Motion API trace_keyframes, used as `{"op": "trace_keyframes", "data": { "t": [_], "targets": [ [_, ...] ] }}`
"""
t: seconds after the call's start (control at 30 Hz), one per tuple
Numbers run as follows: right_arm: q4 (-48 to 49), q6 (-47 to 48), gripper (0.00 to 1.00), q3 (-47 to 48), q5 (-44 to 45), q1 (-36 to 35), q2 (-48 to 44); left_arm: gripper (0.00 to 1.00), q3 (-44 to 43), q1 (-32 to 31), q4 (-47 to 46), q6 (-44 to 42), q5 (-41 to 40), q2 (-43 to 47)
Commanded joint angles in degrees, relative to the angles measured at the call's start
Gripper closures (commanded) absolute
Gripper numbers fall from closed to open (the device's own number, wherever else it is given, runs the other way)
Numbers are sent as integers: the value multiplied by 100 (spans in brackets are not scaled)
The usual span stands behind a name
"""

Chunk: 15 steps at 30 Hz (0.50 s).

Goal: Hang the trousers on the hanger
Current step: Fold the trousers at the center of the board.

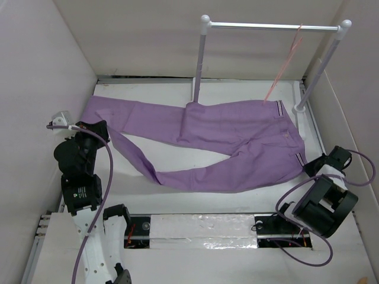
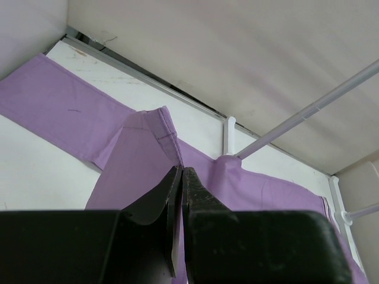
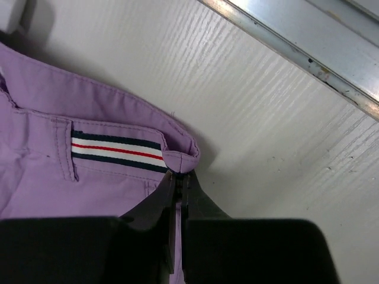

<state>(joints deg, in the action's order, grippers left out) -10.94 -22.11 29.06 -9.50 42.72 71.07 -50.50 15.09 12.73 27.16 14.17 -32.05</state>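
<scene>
The purple trousers [image 1: 237,136] lie spread flat on the white table, with the striped waistband [image 1: 278,108] at the right and both legs running left. My left gripper [image 1: 102,131] is shut on the hem of the near leg, whose cloth [image 2: 142,160] rises in a fold to the tips of my left gripper [image 2: 181,171]. My right gripper [image 1: 310,167] is shut on the near waistband corner. In the right wrist view my right gripper [image 3: 179,176] pinches the cloth [image 3: 59,183] beside the striped band [image 3: 115,148]. The thin pink hanger [image 1: 287,59] hangs from the rack's crossbar above the waistband.
A rack with white posts and a silver crossbar [image 1: 272,26] stands at the back; its left post [image 1: 198,71] rises from the trousers' upper edge and its right post [image 1: 317,74] stands by the right wall. White walls close the sides. A foil-taped strip [image 1: 201,228] lies between the arm bases.
</scene>
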Motion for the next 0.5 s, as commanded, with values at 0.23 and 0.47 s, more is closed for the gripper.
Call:
{"op": "trace_keyframes", "data": {
  "t": [0.23, 0.47],
  "targets": [
    [-1216, 164, 100, 1198, 1124, 193, -1639, 100, -293, -24, -578, 219, -178, -90],
    [-2113, -40, 100, 1672, 1775, 131, -2958, 100, -759, -24, -447, 764, -1083, -512]
  ]
}}
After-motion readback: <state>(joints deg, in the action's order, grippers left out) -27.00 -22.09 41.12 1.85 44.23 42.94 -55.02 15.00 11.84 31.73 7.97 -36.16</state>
